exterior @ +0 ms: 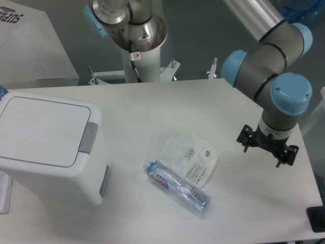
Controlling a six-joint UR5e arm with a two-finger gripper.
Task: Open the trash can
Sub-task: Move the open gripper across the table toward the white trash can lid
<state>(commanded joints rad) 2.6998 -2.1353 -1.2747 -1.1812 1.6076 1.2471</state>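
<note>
Trash can [48, 147] lid is seen shut, grey button strip [88, 138] untouched; tool [268, 147] is parked well apart over the counter [203, 101], nothing held, fingers wide open

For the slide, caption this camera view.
UR5e gripper hovers right of a lying bottle; the trash can sits closed at left.

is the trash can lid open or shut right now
Shut. The lid lies flat and flush in the top of the trash can, with no gap showing along its edges. The grey push button sits beside it, untouched.
</note>
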